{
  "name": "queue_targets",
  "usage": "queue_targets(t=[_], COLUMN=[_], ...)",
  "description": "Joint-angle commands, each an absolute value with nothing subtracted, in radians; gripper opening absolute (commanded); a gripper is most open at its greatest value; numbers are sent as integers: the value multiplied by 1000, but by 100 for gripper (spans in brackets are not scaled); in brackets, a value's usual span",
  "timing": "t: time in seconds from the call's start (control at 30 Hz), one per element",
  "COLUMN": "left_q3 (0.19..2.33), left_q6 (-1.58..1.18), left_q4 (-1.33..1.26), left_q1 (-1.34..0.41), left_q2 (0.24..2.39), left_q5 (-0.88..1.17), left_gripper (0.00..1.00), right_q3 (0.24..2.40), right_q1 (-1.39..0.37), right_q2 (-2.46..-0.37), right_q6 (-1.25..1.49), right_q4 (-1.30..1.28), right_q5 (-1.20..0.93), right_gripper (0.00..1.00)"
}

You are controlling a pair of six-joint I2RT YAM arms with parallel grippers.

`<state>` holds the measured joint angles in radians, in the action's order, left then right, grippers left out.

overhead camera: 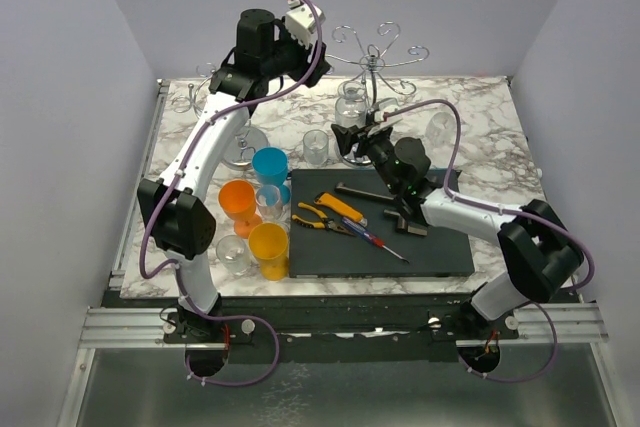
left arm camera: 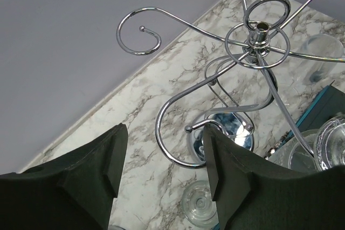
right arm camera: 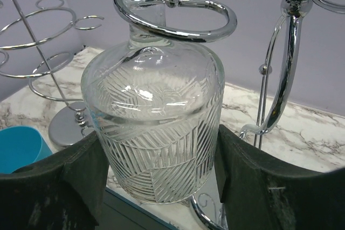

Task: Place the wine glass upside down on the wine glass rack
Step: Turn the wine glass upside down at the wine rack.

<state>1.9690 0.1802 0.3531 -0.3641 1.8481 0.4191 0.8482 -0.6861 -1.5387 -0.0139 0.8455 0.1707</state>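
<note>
Item: right arm. You see it run from its base at the near right edge, bend at the elbow, and stretch its forearm left and away across the black mat (overhead camera: 440, 247) to the wine glass rack (right arm camera: 285, 79). Right gripper (right arm camera: 157, 136): level, its two dark fingers (right arm camera: 70, 187) closed against opposite sides of the bowl, pinching the wine glass (right arm camera: 156, 95). Wine glass: upside down, the stem threaded through a chrome curl of the rack, the foot above the curl, the ribbed bowl hanging below between the fingers. Item: left arm. You see it rise from the near left base, fold at the elbow, and climb steeply toward the back wall with the wrist carried high above the marble table (overhead camera: 500, 137). Left gripper (left arm camera: 164, 160): spread apart, nothing between the fingers, looking down onto the scrolls and round base of a chrome rack; you cannot tell from this view which rack it is. Other stock: a second rack (right arm camera: 67, 127) left of the first, a blue cup (overhead camera: 268, 162), an orange cup (overhead camera: 238, 197), a yellow cup (overhead camera: 268, 242), and pliers (overhead camera: 330, 212) on the mat.
</note>
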Motion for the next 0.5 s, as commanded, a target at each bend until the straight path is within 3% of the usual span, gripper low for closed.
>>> queue_targets(t=[0.0,0.47], left_q3=[1982,2035], left_q6=[182,190], left_q4=[371,374], left_q1=[-371,-385], left_q2=[1867,1913], left_q5=[385,335], left_gripper=[63,61], right_q3=[877,725], right_q1=[-690,-690], right_q2=[-1558,-1536], right_q6=[-63,-51], right_q4=[923,1195], right_q5=[143,230], right_gripper=[1,1])
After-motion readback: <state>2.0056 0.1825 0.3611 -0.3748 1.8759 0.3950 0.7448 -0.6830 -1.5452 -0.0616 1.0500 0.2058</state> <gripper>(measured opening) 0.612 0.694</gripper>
